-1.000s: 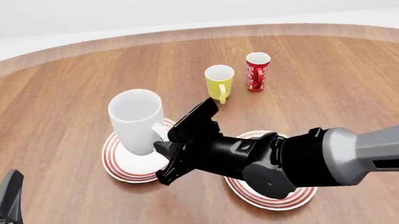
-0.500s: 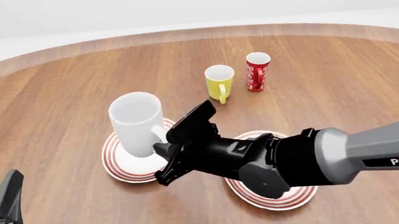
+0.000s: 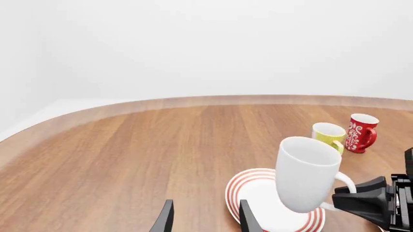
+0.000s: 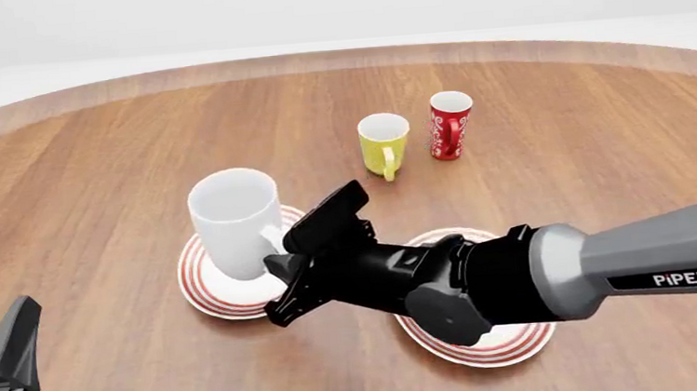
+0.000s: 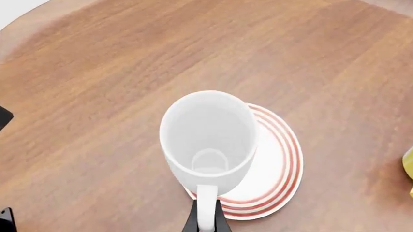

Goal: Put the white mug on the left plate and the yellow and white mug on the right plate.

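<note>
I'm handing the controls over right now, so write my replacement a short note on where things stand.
Right pincer: shut on the white mug by its handle, holding it over the left plate; whether it touches down is unclear.
Left pincer: open, empty, off to the near left.
Yellow and white mug: standing on the table beside the red patterned mug.
Right plate: bare, under the right arm.
Left: release white mug, then move yellow mug.

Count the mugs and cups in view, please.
3. The white mug is over the left plate, its handle in the right gripper. The yellow mug and red cup stand side by side farther back.
</note>
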Controlling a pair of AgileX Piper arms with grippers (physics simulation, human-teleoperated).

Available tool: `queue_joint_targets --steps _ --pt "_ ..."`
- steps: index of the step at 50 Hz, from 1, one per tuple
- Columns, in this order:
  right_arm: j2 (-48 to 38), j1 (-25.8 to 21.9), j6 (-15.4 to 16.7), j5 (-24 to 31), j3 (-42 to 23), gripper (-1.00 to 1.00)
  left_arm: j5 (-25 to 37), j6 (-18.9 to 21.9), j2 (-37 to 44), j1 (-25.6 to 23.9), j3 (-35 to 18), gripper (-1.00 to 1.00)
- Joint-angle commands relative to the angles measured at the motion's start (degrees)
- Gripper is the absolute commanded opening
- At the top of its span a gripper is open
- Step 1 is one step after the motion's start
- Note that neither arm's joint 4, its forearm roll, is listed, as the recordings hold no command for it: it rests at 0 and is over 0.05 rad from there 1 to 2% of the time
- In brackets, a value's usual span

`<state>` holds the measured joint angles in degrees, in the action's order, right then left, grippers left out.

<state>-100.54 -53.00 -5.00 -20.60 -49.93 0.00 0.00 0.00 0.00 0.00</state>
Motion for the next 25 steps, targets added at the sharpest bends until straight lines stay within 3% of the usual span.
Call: queue_joint_targets --steps 1,25 --pt "-0.33 0.15 -0.51 0.33 -0.76 -1.00 0.00 0.00 0.00 0.00 0.00 1.00" --pt "-2.02 1.00 -0.82 0.18 -1.44 -1.00 0.00 0.00 0.00 0.00 0.00 1.00"
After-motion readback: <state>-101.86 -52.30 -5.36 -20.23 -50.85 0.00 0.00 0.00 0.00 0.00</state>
